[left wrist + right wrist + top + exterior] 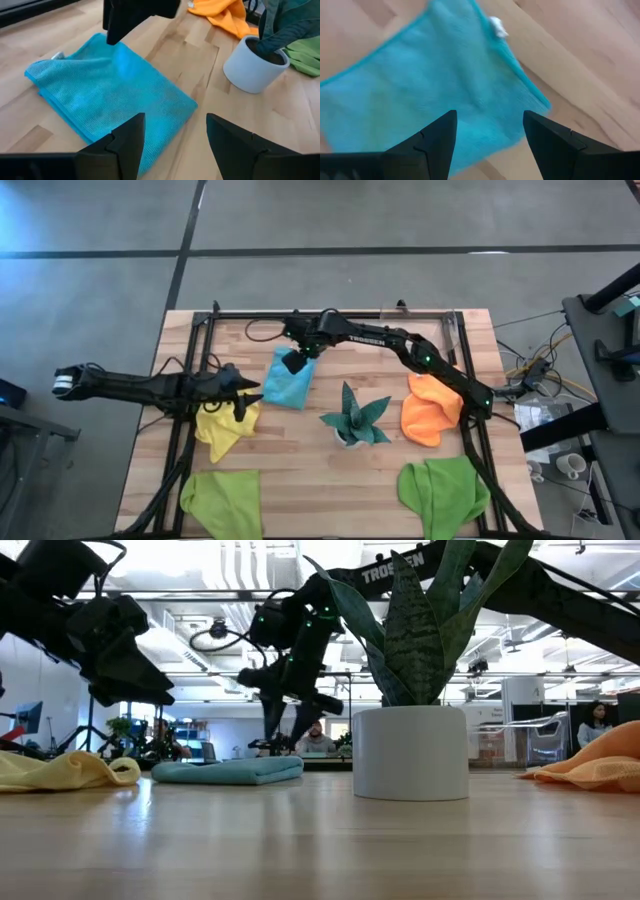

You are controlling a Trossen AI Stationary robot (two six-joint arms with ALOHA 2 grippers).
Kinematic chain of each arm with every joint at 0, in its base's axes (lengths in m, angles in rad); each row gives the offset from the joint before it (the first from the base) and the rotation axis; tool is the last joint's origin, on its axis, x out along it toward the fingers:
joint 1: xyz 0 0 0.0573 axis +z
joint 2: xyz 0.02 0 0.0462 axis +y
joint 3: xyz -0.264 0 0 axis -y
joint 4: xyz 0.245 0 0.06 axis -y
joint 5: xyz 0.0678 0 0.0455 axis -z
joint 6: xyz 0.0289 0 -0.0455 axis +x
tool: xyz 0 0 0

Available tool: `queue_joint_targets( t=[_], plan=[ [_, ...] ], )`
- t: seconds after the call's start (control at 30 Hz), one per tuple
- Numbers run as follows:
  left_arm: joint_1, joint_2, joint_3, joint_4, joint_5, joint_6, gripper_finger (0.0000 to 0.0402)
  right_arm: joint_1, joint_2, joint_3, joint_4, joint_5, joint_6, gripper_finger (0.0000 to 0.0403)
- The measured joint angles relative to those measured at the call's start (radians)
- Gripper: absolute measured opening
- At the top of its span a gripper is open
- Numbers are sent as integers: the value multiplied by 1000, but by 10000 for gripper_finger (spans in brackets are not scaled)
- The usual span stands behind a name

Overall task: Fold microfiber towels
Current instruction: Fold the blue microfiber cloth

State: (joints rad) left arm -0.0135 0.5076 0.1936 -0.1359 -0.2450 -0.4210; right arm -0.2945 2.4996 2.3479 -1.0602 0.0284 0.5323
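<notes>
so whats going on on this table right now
Two robot arms are working through microfiber towels on a wooden table. The right gripper hangs open above the light blue towel, which lies folded flat. The left gripper is open too, beside that towel and over the crumpled yellow towel. The orange towel and two lime green towels lie unfolded around a potted plant.

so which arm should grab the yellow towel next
Left, probably. The left gripper hangs open right at the crumpled yellow towel, while the right gripper, also open, is over the folded blue towel, farther away.
</notes>
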Motion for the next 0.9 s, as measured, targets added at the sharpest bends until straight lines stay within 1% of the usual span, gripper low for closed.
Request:
queue_joint_targets(
  t=[0.07,0.2,0.27,0.33,0.43,0.57,0.7,0.9],
  plan=[
    [0,-1,-1,-3,15,0,196,-1,0,-7,-12,6,43,226],
    [-1,4,-4,-5,28,0,196,-10,2,-21,-40,90,121,226],
    [-1,8,-5,-5,28,0,196,-22,5,-31,-24,77,174,225],
    [-1,12,-5,-6,30,-1,196,-33,18,-42,9,27,219,221],
    [0,16,-5,-6,31,4,196,-36,27,-49,22,27,264,209],
    [0,14,-5,-5,32,8,196,-31,23,-49,22,27,298,185],
    [0,15,-5,-4,32,8,196,-38,24,-51,17,50,319,154],
    [0,13,-5,-4,32,11,196,-29,24,-52,77,44,270,96]
  ],
)
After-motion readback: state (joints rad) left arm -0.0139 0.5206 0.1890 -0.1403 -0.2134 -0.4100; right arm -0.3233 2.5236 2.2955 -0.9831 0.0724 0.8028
